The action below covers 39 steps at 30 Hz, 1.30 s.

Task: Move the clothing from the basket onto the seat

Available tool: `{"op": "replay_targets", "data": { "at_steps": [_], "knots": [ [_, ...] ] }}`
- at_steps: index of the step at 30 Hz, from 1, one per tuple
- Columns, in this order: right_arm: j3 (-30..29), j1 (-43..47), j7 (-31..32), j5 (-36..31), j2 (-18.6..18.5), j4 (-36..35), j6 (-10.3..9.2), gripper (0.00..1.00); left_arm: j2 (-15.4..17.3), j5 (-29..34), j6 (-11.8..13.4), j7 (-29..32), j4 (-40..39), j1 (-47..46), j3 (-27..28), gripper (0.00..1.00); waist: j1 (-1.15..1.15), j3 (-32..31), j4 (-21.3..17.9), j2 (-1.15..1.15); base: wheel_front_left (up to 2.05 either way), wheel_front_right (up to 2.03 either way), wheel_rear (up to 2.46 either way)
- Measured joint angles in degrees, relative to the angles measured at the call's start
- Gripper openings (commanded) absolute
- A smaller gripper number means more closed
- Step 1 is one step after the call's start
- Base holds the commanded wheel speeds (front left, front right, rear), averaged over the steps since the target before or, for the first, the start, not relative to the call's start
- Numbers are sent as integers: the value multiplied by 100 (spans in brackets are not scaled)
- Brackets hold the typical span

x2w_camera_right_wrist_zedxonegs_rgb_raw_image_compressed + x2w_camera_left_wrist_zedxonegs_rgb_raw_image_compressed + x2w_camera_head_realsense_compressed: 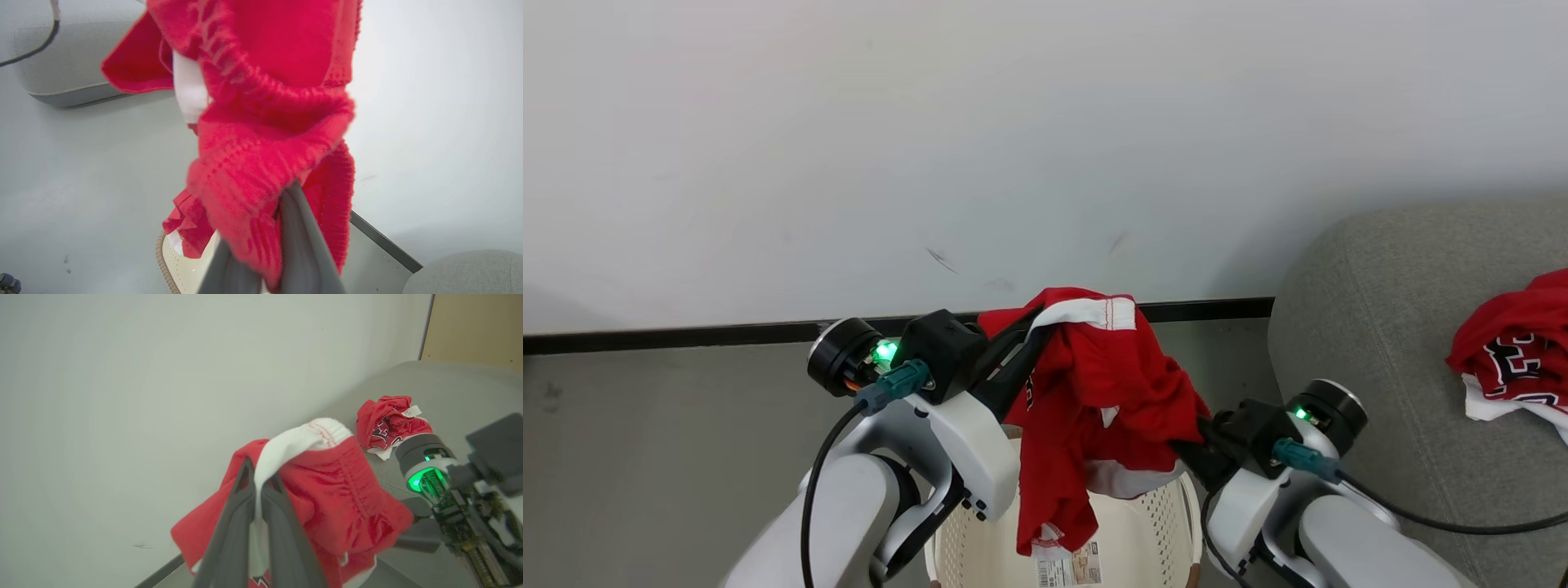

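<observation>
While it is hanging over the basket (1168, 510), the red garment (1094, 384) is being held in two places: the left gripper (1036, 323) is pinching its white band at the top, and the right gripper (1194, 441) is clamping its right fold. A second garment (1511, 351) is lying crumpled on the seat (1372, 327), back from its rounded corner beside the basket.

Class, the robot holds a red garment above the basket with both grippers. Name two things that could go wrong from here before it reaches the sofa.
1. The red garment hangs low over the basket; swung sideways, its lower end might catch the rim.
2. The left gripper pinches only the white waistband and the right gripper a side fold; loose fabric could slip free short of the sofa.
</observation>
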Motion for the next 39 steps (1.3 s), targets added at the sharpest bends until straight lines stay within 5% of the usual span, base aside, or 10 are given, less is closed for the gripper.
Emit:
{"op": "replay_targets", "data": {
  "at_steps": [4, 7, 10, 11, 12, 28, 39],
  "knots": [
    [-348, 182, 0, 130, -62, -283, 0, 0, -35, -112, 49, -103, 38, 127, 54, 0, 0, -2, -60, 0, 0, 0, 0],
    [-713, 353, 0, 183, -113, -543, 0, 0, -103, -186, 75, -201, 92, 249, 74, 20, 0, -6, -131, 0, 0, 0, 0],
    [-1093, 362, 0, 183, -244, -761, 0, 0, -114, -190, 93, -261, 165, 337, 67, 56, 0, -11, -212, 0, 0, 0, 0],
    [-1210, 361, 0, 183, -276, -826, 0, 0, -124, -198, 91, -301, 186, 353, 52, 85, 0, -12, -240, 0, 0, 0, 0],
    [-1317, 361, 0, 182, -305, -886, 0, 0, -137, -216, 91, -320, 194, 370, 43, 100, 0, -14, -270, 0, 0, 0, 0],
    [-3052, 774, 0, -166, -793, -1608, 0, 0, -313, -294, -137, -940, 222, 642, -436, 100, 0, -56, -847, 0, 0, 0, 0],
    [-4589, 1728, 0, -392, -699, -2002, 0, 0, -438, -354, -175, -1168, 369, 818, -799, 100, 0, -111, -1304, 0, 0, 0, 0]
  ]
}}
